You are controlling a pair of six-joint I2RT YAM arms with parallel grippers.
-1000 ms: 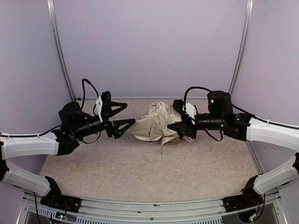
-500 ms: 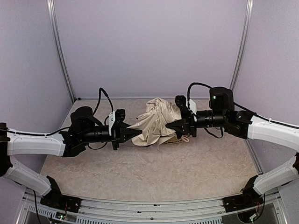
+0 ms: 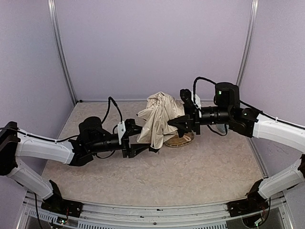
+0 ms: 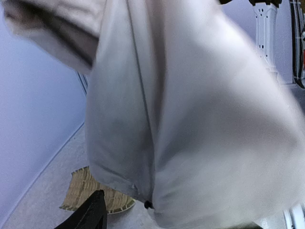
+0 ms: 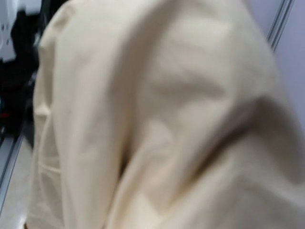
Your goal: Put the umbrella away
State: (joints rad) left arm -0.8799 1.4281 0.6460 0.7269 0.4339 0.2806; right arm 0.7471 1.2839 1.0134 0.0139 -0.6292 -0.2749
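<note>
Top external: umbrella (image 3: 157,118) hangs pinched in right pincer (image 3: 175,125) — left pincer (image 3: 146,139), spread, at its lower edge

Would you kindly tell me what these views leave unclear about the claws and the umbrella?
1. Right wrist view: blurred umbrella fabric fills the frame, hiding the fingers of the right claw.
2. Left wrist view: fabric covers much of the frame. The left claw and the basket show only in part.
3. Top view: folds hide the shaft, and whether either claw actually grips.
</note>
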